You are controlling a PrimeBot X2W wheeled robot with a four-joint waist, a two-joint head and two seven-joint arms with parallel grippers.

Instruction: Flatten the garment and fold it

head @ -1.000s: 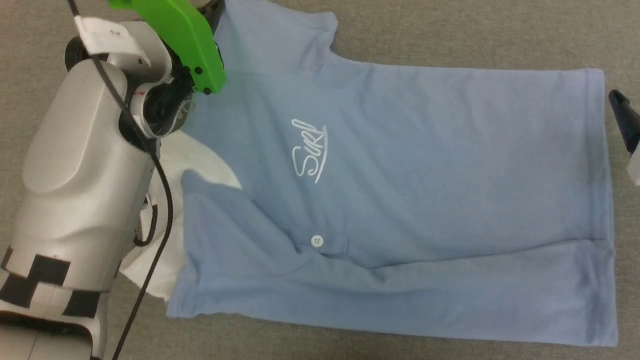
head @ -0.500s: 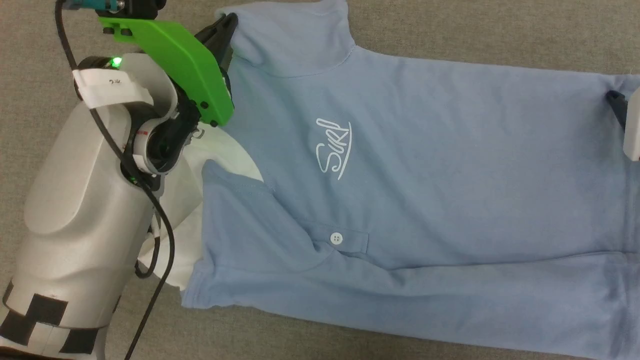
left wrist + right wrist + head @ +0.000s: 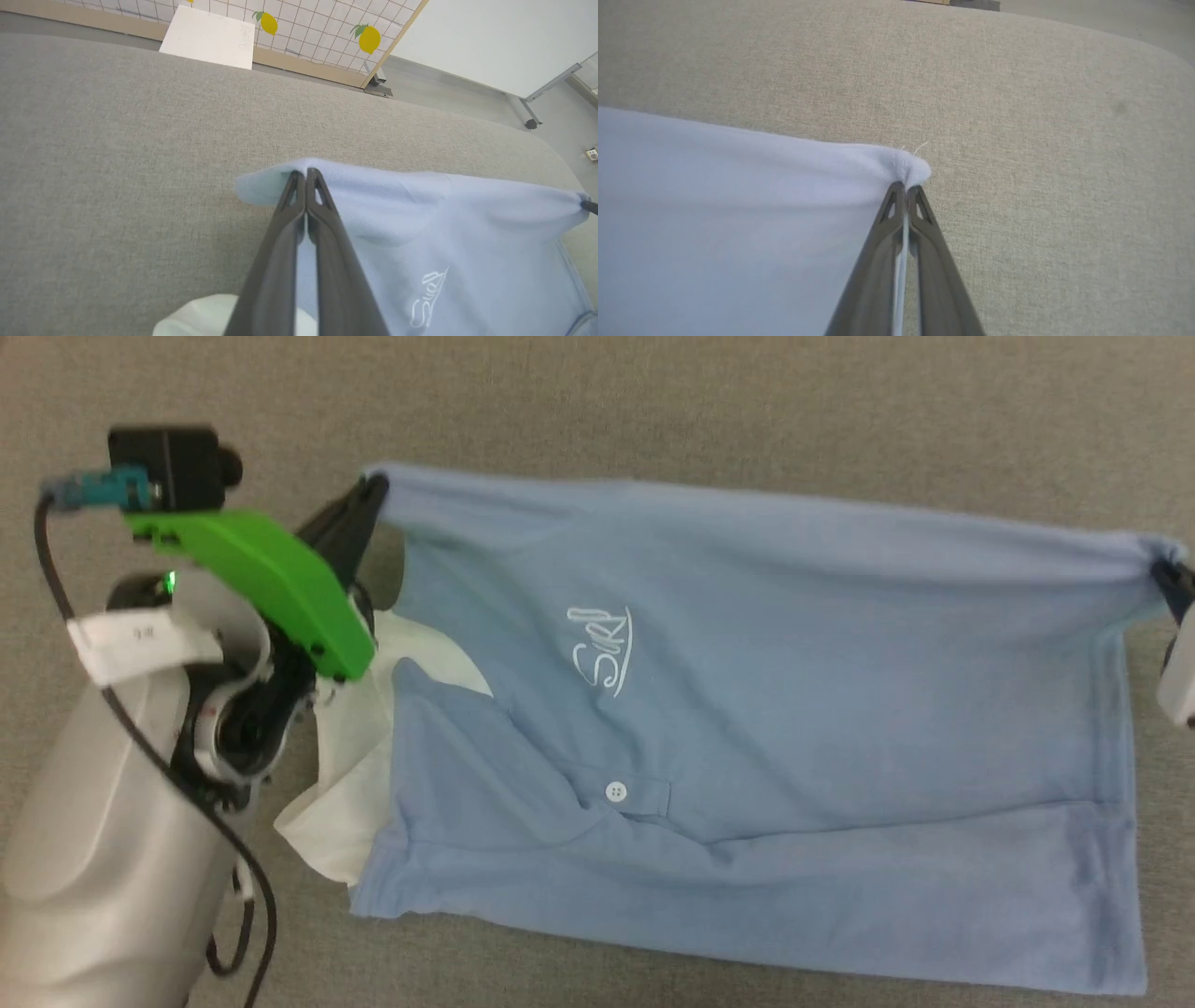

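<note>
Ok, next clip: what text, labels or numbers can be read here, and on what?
"Sur" plus one unclear letter, maybe f: white cursive logo on the chest of the blue shirt.
White tag on the left arm: small dark marks, too blurred to read.
White board in the left wrist view: faint print, too small to read.

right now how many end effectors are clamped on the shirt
2. The left end effector pinches the polo shirt at its far corner on the collar end. The right end effector pinches the far corner on the hem end. Both are shut on fabric.
</note>
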